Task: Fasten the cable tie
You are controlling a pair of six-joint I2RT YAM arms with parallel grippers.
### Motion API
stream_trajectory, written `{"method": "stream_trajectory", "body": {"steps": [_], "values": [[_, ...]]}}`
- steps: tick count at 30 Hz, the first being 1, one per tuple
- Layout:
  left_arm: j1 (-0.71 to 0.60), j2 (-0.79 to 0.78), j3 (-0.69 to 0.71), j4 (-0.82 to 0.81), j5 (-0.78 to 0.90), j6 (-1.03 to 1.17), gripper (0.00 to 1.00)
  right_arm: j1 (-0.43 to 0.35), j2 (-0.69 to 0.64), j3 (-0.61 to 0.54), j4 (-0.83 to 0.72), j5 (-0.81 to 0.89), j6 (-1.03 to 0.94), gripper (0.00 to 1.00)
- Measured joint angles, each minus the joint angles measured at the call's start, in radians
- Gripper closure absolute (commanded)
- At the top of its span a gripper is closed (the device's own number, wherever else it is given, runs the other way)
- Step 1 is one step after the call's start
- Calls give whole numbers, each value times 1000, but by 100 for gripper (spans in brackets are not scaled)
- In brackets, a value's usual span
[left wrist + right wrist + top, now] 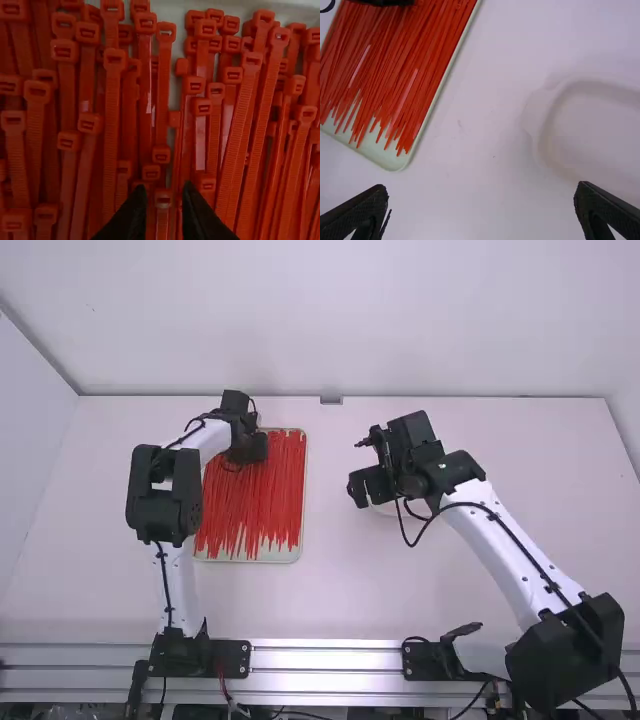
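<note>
Left gripper (pixel 162 207) is down on the pile of red cable ties (pixel 100 125), jaws a narrow gap apart straddling one tie head, not clamped. Ties lie in the pale tray (pixel 250 557) on the table's (pixel 450 420) left side. Right gripper (pixel 480 220) hangs wide open, holding nothing, beside a white dish (pixel 590 130).

High view: fixed cam above and behind both arm bases, facing forward and down, far enough back to take in the whole table (pixel 120 570) and 2 arms. Left wrist view: looks down past the left gripper (pixel 162 205), very close on the cable ties (pixel 112 125) under and just ahead of its fingertips. Right wrist view: higher off the table, looks down past the right gripper (pixel 480 195), with a tray (pixel 405 161) corner ahead and off to one side. All 3 views share the ties. The high and right wrist views also share the tray rim and bare table.
</note>
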State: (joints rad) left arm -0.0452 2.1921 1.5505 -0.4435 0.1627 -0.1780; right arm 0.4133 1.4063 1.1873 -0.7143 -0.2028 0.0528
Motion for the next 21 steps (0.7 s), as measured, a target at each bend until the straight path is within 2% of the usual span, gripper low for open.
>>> {"method": "stream_trajectory", "body": {"steps": [12, 21], "values": [[-1, 0, -2, 10, -10, -10, 85, 0, 0, 0, 0, 0, 0, 0], [-1, 0, -2, -5, -10, -10, 83, 0, 0, 0, 0, 0, 0, 0]]}}
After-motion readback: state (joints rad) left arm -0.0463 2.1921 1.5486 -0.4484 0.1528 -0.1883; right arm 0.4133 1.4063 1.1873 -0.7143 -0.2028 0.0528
